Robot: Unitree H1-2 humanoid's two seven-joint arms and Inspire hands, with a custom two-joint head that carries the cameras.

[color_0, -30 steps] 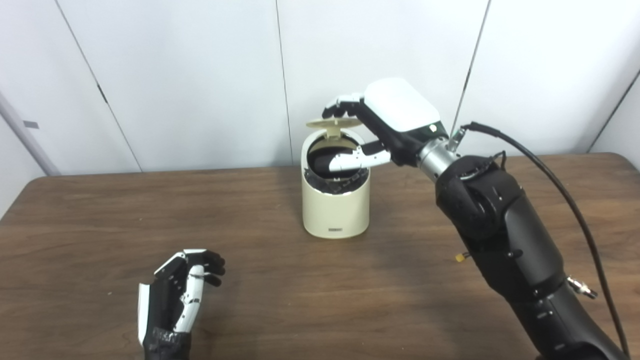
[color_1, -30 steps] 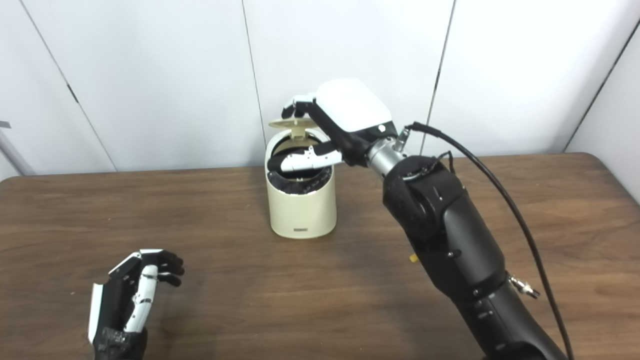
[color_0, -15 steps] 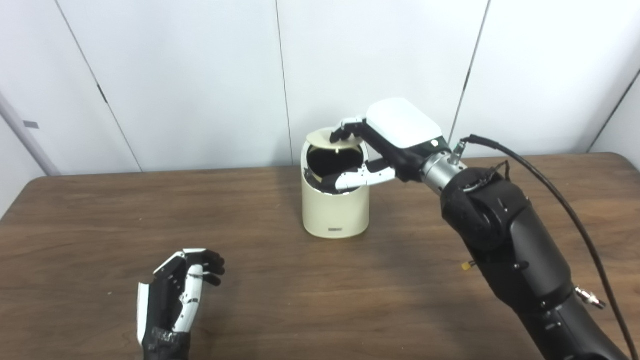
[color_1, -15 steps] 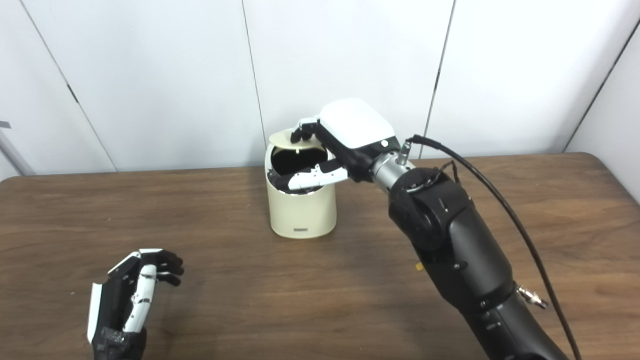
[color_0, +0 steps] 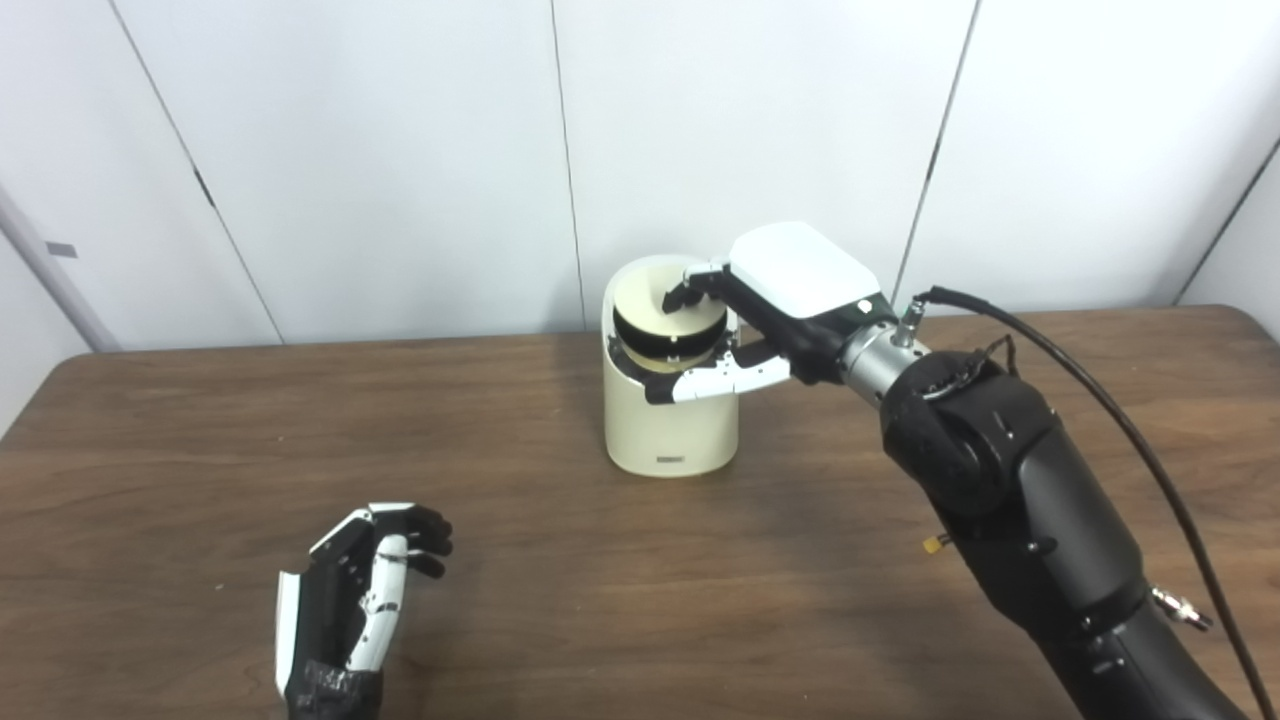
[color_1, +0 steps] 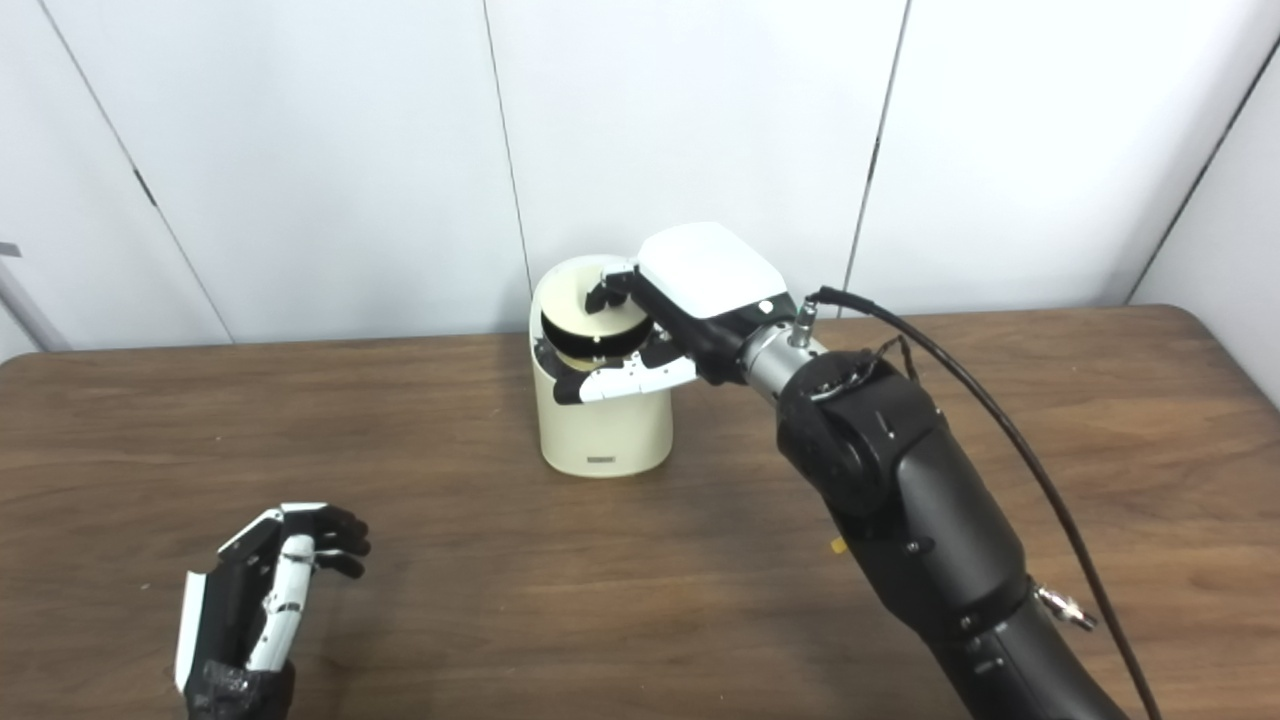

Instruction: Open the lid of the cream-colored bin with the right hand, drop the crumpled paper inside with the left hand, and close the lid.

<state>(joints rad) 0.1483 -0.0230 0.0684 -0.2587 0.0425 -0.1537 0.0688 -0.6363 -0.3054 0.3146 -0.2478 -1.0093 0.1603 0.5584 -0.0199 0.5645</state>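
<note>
The right hand [color_0: 760, 320] had its fingers pressed on the lid [color_0: 668, 300], nearly seated in the cream-colored bin [color_0: 668, 420]; press flat, release gently. The left hand [color_0: 350, 590] rested empty, loosely curled; paper unseen, presumably inside.

the right hand [color_0: 760, 320] sits over the cream-colored bin [color_0: 670, 420], its fingers [color_0: 685, 293] on the lid [color_0: 665, 300] and thumb along the front rim, blocking the bin's mouth. ahead of the left hand [color_0: 350, 590] fingertips, bare table [color_0: 200, 430] lies between them and the bin.
</note>
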